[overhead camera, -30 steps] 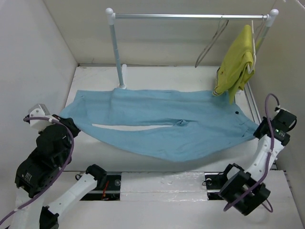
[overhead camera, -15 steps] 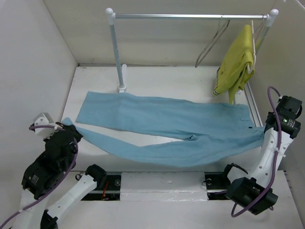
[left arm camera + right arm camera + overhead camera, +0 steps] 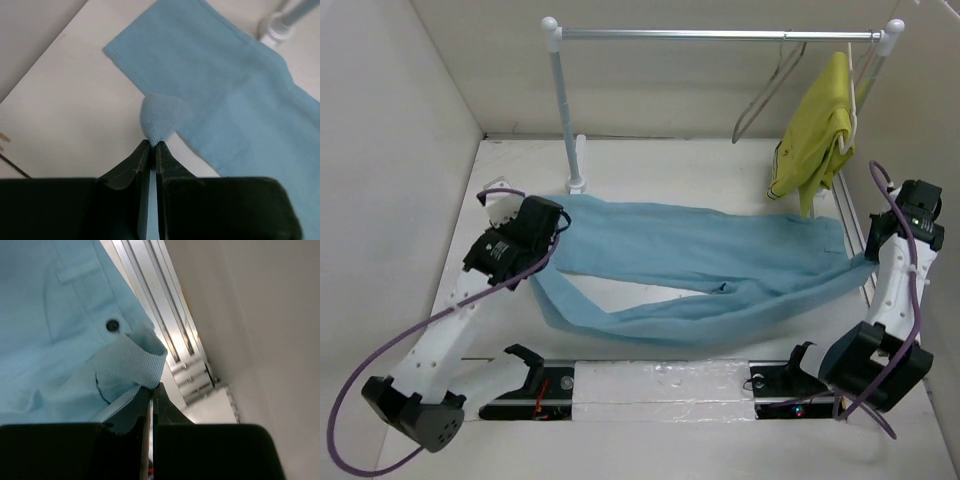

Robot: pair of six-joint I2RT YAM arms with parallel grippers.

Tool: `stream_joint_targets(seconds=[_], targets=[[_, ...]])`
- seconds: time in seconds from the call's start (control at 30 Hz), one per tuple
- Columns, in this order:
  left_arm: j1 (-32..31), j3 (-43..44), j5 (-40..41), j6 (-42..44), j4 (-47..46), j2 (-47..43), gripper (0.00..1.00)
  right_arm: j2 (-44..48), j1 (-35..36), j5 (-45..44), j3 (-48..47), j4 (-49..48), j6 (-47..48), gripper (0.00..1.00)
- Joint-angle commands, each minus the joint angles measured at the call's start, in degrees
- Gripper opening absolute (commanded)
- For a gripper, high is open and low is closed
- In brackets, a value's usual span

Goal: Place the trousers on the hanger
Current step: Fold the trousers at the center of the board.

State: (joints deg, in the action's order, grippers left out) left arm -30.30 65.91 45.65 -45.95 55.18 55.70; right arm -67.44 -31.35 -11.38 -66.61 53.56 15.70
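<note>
Stretching along the 9-to-3 o'clock line of the table, the trousers lie with the waist toward 3 o'clock and the cuffs toward 9. The left gripper is clenched on a fold of leg cloth near the cuffs. The right gripper pinches the waistband corner beside the dark button. The wire hanger hangs from the rail toward 1 o'clock, nearer the right arm.

White tabletop boxed in by plain white walls on the left, far and right. Clothes rack at the far side, metal bar on white posts. Aluminium track along the right edge; light soft and even.
</note>
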Motion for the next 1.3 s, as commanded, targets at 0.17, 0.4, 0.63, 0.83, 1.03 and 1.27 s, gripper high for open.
stream_joint_targets(seconds=[0.17, 0.4, 0.63, 0.83, 1.03, 1.27], targets=[[36.60, 0.00, -18.66, 14.05, -13.70, 3.17, 0.00, -11.99, 2.17, 9.35, -5.64, -16.28, -2.25, 0.00], [37.34, 8.97, -14.54, 11.67, -11.13, 13.45, 0.00, -18.50, 2.70, 14.45, -8.18, -21.04, -5.42, 0.00], [35.14, 20.38, -4.18, 10.97, -12.11, 30.94, 0.00, -24.39, 4.54, 14.90, -9.68, -25.61, -7.62, 0.00], [35.14, 26.79, -3.46, 11.15, -16.77, 44.82, 0.00, -31.51, 5.68, 15.59, -15.21, -26.14, -8.06, 0.00], [35.14, 38.04, -2.84, 10.36, -17.56, 56.43, 0.00, -38.73, 6.92, 16.56, -22.59, -26.40, -8.23, 0.00], [34.52, 47.10, -9.08, 15.63, -18.80, 61.98, 0.38, -39.44, 6.92, 19.55, -22.61, -25.79, -6.65, 0.37]])
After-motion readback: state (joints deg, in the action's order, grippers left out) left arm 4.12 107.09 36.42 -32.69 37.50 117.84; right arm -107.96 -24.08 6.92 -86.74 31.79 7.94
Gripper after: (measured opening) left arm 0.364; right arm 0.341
